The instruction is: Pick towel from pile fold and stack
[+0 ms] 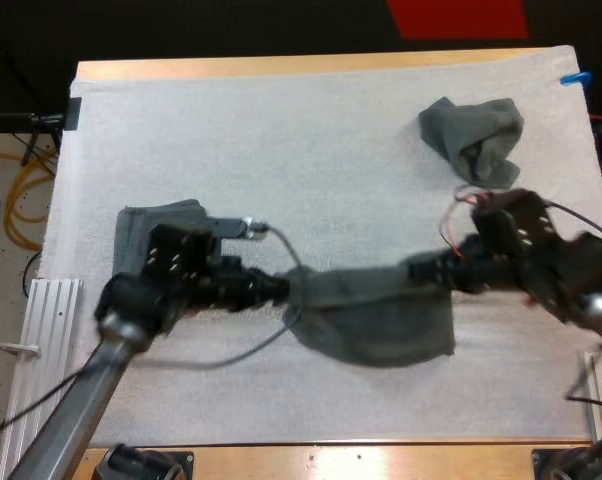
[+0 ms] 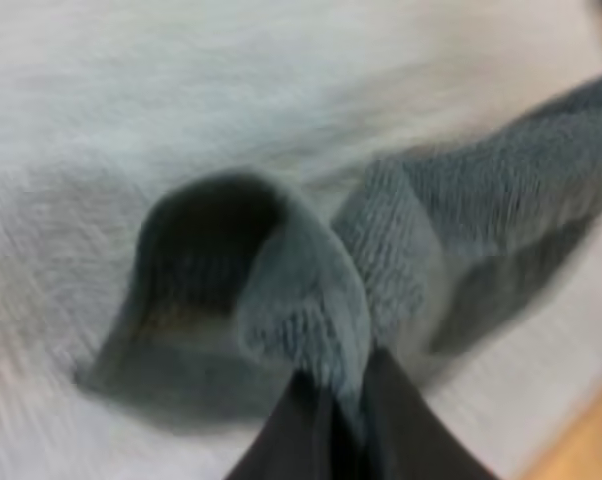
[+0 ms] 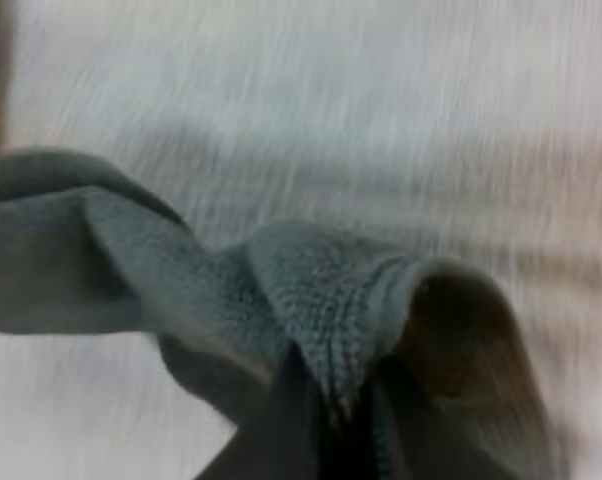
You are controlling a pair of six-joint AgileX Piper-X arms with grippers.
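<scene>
Hanging between the arms: a dark grey-green towel, over the near middle of the mat. Its top edge runs from one gripper to the other, and its lower part sags toward the mat's near edge.
Left gripper: pinching the towel's left end. In the left wrist view its two black fingers press from both sides on a bunched corner of cloth, which curls into an open loop just past the fingertips.
Right gripper: pinching the towel's right end. In the right wrist view its fingers are clamped on a gathered fold, and the rest of the cloth trails off to one side over the mat.
Contact with mat: cannot tell whether the sagging part touches the mat or hangs just above it.
Crumpled towel: same colour, a loose heap at the far right of the mat. It lies just beyond the right arm and well apart from the stretched towel.
Folded towel: lying flat at the left of the mat, partly hidden under the left arm. The number of layers cannot be told.
Mat: white, covering most of the tabletop.
Table: wood, showing as strips along the near and far edges.
</scene>
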